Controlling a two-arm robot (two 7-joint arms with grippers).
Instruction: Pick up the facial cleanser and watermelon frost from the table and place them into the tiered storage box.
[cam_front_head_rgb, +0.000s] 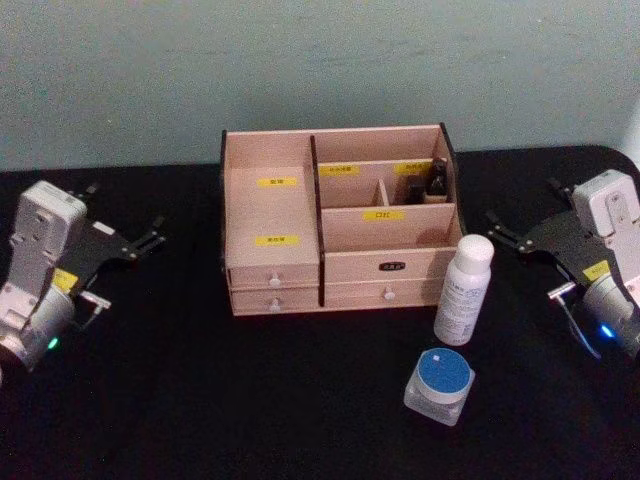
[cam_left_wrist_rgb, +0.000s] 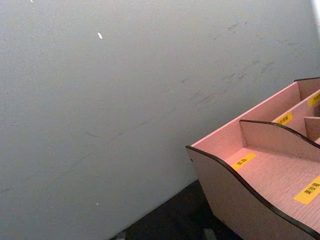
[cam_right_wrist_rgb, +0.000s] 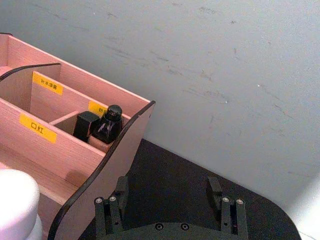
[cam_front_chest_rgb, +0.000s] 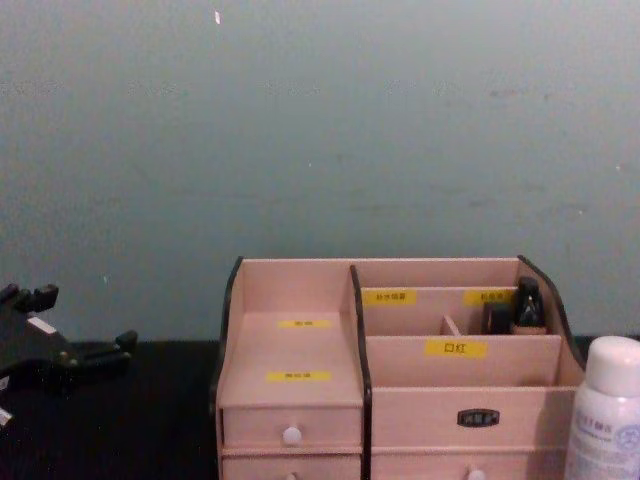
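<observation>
The tiered storage box (cam_front_head_rgb: 270, 215) stands at the back middle of the black table, also seen in the chest view (cam_front_chest_rgb: 290, 350). A tall white bottle, the facial cleanser (cam_front_head_rgb: 464, 290), stands upright just off the box's front right corner. In front of the bottle sits a small clear jar with a blue lid, the watermelon frost (cam_front_head_rgb: 440, 384). My right gripper (cam_front_head_rgb: 520, 205) hovers open to the right of the box, apart from both items; its wrist view shows the bottle's cap (cam_right_wrist_rgb: 17, 200). My left gripper (cam_front_head_rgb: 130, 215) rests open at the far left.
Two dark bottles (cam_front_head_rgb: 438, 180) stand in the box's back right compartment. Small white-knobbed drawers (cam_front_head_rgb: 275, 277) line the box's front. A pale green wall (cam_front_chest_rgb: 320, 130) rises right behind the box. Bare black tabletop (cam_front_head_rgb: 220, 400) stretches in front of the box.
</observation>
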